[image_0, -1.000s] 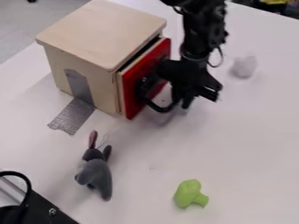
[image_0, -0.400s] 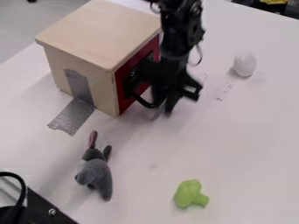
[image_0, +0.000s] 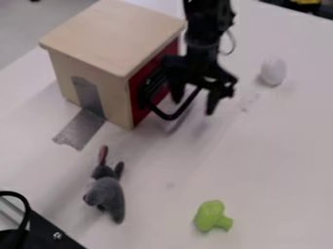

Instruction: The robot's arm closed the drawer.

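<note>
The black gripper (image_0: 194,101) hangs just right of the wooden box, its two fingers spread apart, with nothing seen held between them. The drawer's red front (image_0: 139,83) sits within the right side of the wooden box (image_0: 107,41), about flush with its edges. A black curved handle (image_0: 170,116) stands out from that front and passes close by the fingertips; whether they touch it I cannot tell. Part of the drawer front is hidden behind the gripper.
Silver tape (image_0: 81,129) runs from the box onto the white table (image_0: 260,160). A grey plush rabbit (image_0: 107,192) lies in front, a green toy broccoli (image_0: 211,215) at the lower right. A white egg-shaped object (image_0: 273,72) is right of the arm, black equipment (image_0: 42,233) at the lower left.
The red drawer front has moved left into the box. My gripper went left along with it, then came slightly back right and up, and its fingers have spread.
</note>
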Tool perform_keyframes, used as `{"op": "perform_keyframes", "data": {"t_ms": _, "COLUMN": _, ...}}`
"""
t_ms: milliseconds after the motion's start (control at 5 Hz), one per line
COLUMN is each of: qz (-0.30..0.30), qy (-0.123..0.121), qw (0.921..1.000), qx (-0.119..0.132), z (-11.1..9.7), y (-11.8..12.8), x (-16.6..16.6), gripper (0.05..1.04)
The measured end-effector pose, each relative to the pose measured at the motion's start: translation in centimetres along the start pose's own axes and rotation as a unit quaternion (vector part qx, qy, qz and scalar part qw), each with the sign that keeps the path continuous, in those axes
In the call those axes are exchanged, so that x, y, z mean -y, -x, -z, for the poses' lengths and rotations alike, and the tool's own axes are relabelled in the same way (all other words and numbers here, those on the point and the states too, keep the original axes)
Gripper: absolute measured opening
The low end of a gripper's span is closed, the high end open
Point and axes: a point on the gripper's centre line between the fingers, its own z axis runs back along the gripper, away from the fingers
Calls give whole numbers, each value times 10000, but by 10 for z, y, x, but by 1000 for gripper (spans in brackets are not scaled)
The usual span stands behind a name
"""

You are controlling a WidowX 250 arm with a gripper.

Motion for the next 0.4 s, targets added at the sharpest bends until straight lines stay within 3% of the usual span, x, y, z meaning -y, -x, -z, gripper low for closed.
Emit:
{"op": "perform_keyframes", "data": {"t_ms": 200, "qz": 243, "qy": 208, "qw": 9991, "qx": 267, "z": -30, "y": -2, "x": 19, "gripper": 999}}
{"op": "perform_keyframes", "data": {"t_ms": 400, "qz": 388, "qy": 268, "qw": 9981, "qx": 408, "z": -53, "y": 2, "x": 27, "gripper": 999}}
